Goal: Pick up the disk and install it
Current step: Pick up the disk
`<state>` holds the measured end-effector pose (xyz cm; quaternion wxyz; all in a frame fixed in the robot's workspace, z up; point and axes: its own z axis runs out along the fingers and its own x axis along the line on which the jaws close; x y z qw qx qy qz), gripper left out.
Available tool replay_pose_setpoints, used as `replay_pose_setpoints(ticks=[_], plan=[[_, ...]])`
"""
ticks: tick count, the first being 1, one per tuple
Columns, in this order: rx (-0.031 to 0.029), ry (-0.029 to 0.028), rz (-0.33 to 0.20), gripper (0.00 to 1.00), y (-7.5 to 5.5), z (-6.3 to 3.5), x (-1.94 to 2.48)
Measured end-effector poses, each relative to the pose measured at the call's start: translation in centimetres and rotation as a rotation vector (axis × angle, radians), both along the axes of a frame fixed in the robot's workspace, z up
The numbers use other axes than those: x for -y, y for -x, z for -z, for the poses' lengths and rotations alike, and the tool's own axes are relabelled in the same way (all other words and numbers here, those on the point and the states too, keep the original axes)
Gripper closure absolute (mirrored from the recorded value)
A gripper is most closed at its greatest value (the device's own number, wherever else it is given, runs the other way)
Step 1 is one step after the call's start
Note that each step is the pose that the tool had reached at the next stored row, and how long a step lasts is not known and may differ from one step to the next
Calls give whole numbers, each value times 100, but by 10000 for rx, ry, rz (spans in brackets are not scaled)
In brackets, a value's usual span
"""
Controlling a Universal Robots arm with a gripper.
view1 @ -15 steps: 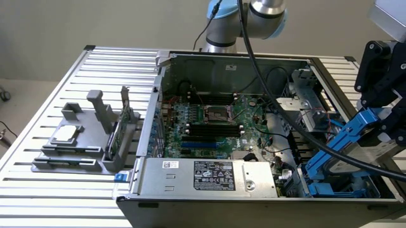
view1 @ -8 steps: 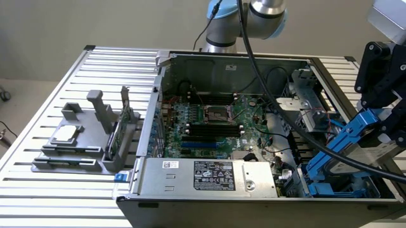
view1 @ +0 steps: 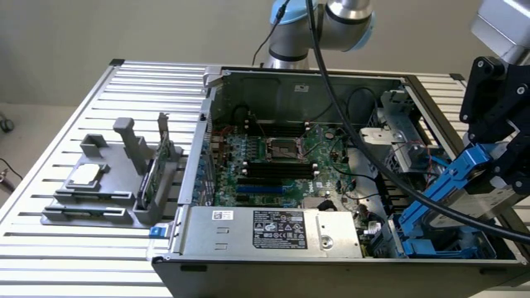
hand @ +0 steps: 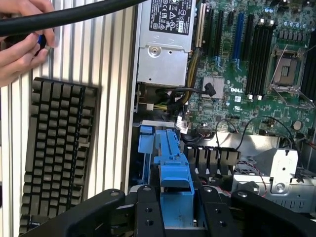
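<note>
At the exterior view's left, one grey holder [view1: 91, 194] carries one silver chip [view1: 87, 177] and one upright green card [view1: 162, 166]. One open case [view1: 205, 118] follows, its motherboard [hand: 236, 91] marked DELL. At the exterior view's right, the gripper [view1: 497, 171] pinches the one disk [view1: 480, 200], tilted over the case's right end.

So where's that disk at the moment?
The disk is at the exterior view's right, tilted in the black jaws over the blue drive bay inside the open computer case.
</note>
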<state>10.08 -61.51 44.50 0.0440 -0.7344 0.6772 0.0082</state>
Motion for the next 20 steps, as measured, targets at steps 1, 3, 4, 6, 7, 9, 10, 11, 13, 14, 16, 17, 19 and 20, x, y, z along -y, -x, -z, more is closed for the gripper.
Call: replay_pose_setpoints(ticks=[1,3,4,6,7,9,10,11,13,14,16,17,19,20], plan=[[13,-1,9,67,1,3,0],[32,1,29,67,2,5,0],[34,1,38,67,4,6,0],[38,1,57,67,5,7,0],[38,0,71,67,5,8,-1],[39,1,108,67,6,8,-2],[39,0,136,67,6,9,-3],[39,0,170,67,6,9,-3],[38,0,259,67,7,10,-5],[39,2,308,67,8,9,-7],[38,0,382,67,10,11,-9],[38,1,406,67,12,12,-10],[39,1,439,67,14,14,-14],[39,0,455,67,15,17,-16]])
